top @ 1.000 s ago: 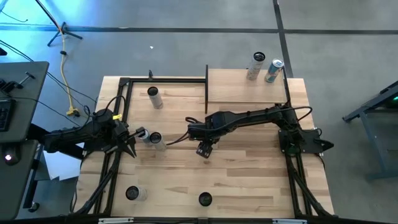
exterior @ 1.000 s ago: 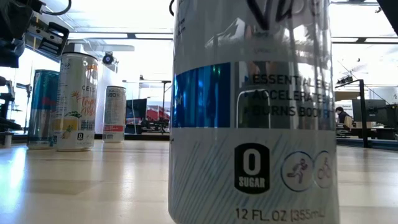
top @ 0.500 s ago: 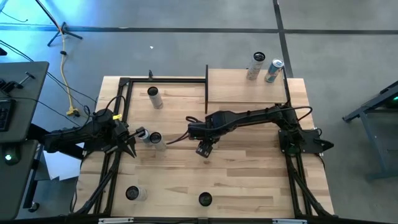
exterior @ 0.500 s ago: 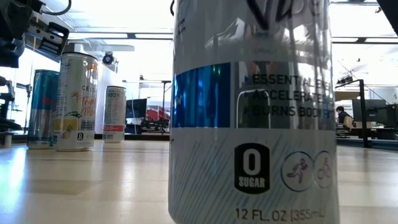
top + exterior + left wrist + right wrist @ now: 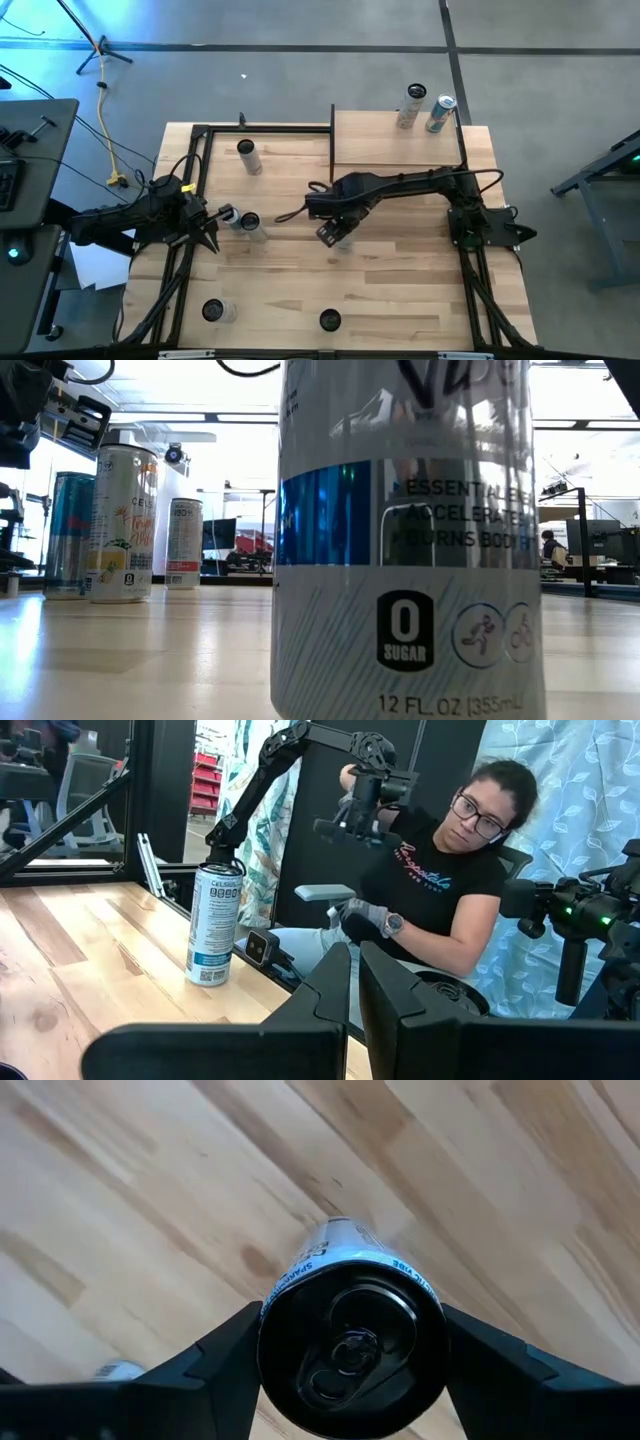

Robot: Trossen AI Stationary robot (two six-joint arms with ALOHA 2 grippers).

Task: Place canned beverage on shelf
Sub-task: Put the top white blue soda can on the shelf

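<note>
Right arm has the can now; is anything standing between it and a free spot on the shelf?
Nothing visible blocks the way. The right gripper grips the can mid-table; the shelf has two cans at its far right corner, the rest bare.

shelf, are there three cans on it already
No, the high view shows only two cans, a pale can and a blue-and-silver can, standing side by side on the shelf.

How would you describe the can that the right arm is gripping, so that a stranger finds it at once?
Start at the wooden table and follow the right arm from its right edge toward the middle. There the right tool is closed from above on an upright can with a black lid. It is the only can with a tool around it; the cans near the left arm stand free.
</note>
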